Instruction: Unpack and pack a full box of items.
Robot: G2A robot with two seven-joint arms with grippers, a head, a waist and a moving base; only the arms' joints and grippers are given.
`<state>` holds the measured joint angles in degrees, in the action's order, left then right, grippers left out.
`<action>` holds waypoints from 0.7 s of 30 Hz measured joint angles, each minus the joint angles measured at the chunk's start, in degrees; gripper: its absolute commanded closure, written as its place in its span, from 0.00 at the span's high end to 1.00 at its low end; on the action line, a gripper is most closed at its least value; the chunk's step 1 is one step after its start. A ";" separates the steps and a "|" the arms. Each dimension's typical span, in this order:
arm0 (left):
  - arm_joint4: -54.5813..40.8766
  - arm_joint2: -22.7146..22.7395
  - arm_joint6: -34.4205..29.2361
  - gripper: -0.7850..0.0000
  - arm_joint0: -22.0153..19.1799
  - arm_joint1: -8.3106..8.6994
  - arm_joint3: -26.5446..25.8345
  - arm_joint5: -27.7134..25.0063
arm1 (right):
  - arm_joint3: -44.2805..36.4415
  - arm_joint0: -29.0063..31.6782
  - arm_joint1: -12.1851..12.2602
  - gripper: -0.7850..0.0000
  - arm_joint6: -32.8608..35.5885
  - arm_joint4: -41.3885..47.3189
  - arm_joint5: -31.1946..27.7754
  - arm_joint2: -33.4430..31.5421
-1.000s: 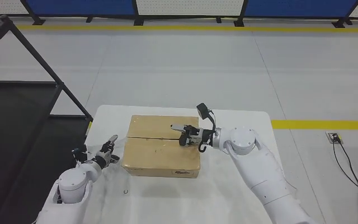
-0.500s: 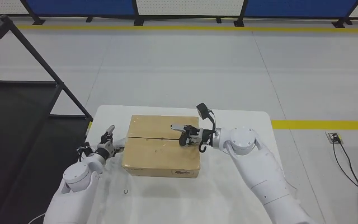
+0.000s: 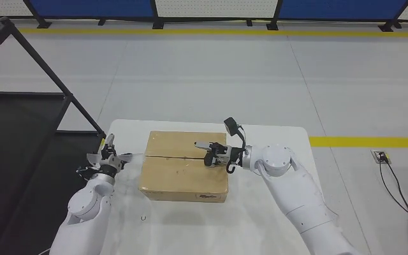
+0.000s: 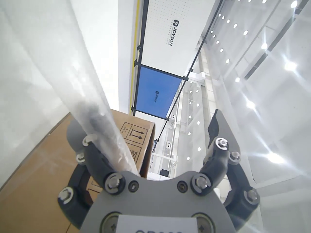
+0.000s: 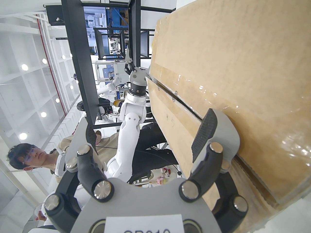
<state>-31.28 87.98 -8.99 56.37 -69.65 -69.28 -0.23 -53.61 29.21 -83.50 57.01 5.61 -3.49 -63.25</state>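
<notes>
Brown cardboard box [image 3: 185, 167] sits at the centre of the top view on the white worktop [image 3: 268, 210], its two top flaps closed and meeting along a lengthwise seam [image 5: 175, 98] with glossy tape beside it. We see the right claw [image 3: 203, 148] over the lid, jaws spread wide and holding nothing, with one pad [image 5: 206, 132] lying on the cardboard just beside the seam. The left claw [image 3: 108, 153] is left of the box in the top view, off its end; its jaws also stand apart, and a clear plastic strip [image 4: 80, 73] runs across one finger toward the box. We judge the strip to be limp, light and sticky, likely to cling to the claw, not drop cleanly. The box looks stiff and, if full as the task says, we expect it to be heavy, so we would not lift it by a flap. The taped surface is probably slick under the pads. The best hold, in our view, is the free edge of a flap at the seam, pinched and swung outward about its folded edge.
</notes>
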 measured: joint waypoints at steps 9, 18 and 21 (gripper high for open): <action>1.49 2.49 0.33 1.00 3.53 0.36 -7.16 -1.58 | 0.00 0.00 0.00 1.00 0.00 0.00 0.00 0.00; 7.00 3.89 4.85 1.00 8.17 0.47 -16.43 -4.18 | 0.00 0.00 0.00 1.00 0.00 0.00 0.00 0.00; 8.61 4.20 6.35 1.00 9.40 0.45 -19.11 -4.46 | 0.00 0.00 0.00 1.00 0.00 0.00 0.00 0.00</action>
<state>-22.67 92.19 -2.64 65.78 -69.21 -88.38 -4.69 -53.61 29.21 -83.50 57.01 5.61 -3.49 -63.25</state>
